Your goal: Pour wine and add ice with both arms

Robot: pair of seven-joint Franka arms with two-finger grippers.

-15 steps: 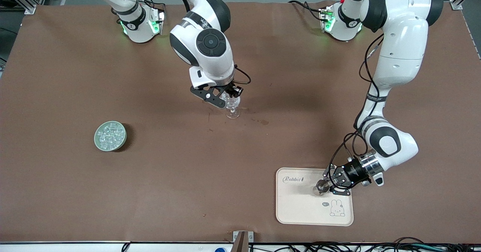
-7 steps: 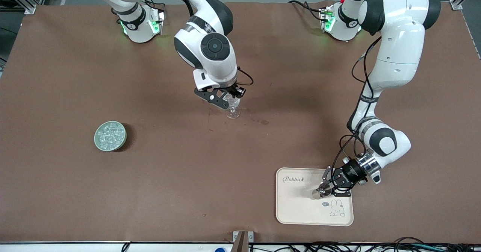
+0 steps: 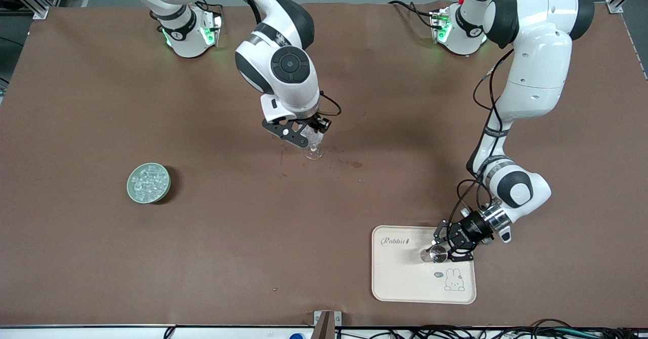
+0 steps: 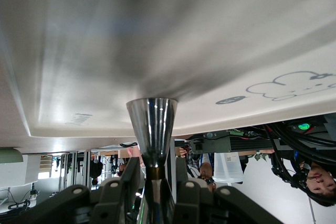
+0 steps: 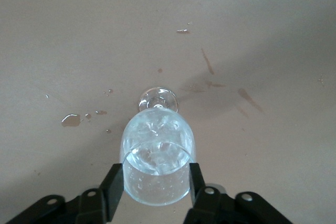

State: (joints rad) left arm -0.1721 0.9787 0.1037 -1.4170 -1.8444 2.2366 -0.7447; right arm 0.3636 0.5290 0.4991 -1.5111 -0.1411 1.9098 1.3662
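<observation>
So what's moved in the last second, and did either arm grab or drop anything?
The left pincer barely moved and is opening around the metal cup on the tray. The right pincer shifted slightly and is opening to release the stemmed glass, foot on the table. Nothing was grabbed; both pincers are letting go. The ice in its green dish stayed put.

The tray (image 3: pixel 400 278) reads "Rabbit" — and "hi" by its bunny.
</observation>
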